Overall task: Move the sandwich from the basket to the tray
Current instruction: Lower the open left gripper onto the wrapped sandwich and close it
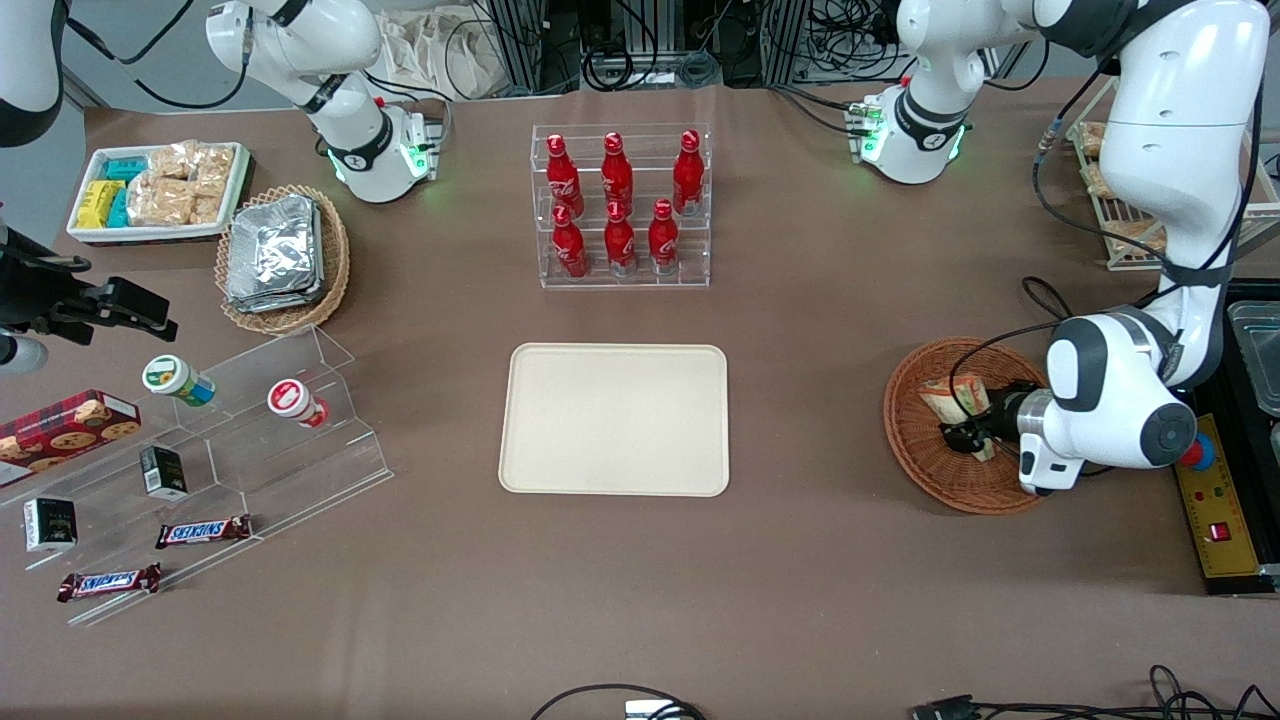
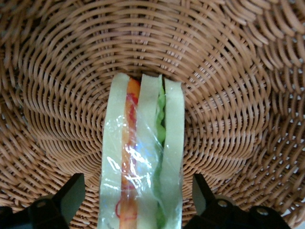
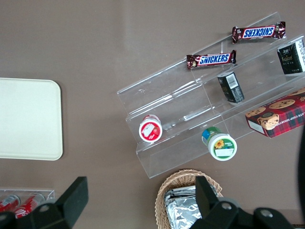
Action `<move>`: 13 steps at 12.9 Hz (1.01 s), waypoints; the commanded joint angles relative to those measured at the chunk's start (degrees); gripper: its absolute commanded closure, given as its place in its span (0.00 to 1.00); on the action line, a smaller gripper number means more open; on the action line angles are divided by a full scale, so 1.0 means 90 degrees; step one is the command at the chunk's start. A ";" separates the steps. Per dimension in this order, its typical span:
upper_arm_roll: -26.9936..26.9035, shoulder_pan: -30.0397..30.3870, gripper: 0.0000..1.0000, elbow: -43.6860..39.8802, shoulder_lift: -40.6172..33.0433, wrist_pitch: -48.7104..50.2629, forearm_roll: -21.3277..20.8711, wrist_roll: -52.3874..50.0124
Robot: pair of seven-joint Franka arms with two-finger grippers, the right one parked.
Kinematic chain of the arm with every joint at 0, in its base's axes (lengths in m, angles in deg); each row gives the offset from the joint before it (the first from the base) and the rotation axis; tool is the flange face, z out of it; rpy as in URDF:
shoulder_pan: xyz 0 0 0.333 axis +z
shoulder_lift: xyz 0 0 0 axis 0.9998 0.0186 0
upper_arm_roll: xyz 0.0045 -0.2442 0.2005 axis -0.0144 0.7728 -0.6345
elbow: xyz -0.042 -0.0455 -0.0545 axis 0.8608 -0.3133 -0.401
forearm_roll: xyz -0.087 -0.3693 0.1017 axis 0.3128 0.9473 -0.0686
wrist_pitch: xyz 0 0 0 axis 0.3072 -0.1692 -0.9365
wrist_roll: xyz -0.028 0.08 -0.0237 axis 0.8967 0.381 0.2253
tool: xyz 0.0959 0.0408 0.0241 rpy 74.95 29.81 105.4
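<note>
**Gripper down in basket, straddling sandwich**

I've got the gripper (image 1: 968, 436) low inside the basket (image 1: 915, 440), fingers (image 2: 71, 195) spread wide w/ one on each side of the sandwich (image 2: 143, 157), not touching it. Sandwich lies on the basket floor, wrapped, orange and green filling facing the wrist cam. Taking the basket as ref: tray (image 1: 615, 418) sits well apart from it, toward the parked arm's end, nothing on it. Bottle rack (image 1: 622, 205) is farther from the front cam than the tray.
</note>
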 commanded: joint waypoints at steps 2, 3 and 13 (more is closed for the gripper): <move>0.0037 -0.0009 0.21 0.0297 -0.0278 -0.0092 0.0080 -0.0160; 0.0037 -0.0009 0.38 0.0297 -0.0288 -0.0092 0.0071 -0.0160; 0.0242 -0.0077 0.72 -0.0073 -0.0981 0.0784 0.0061 -0.0102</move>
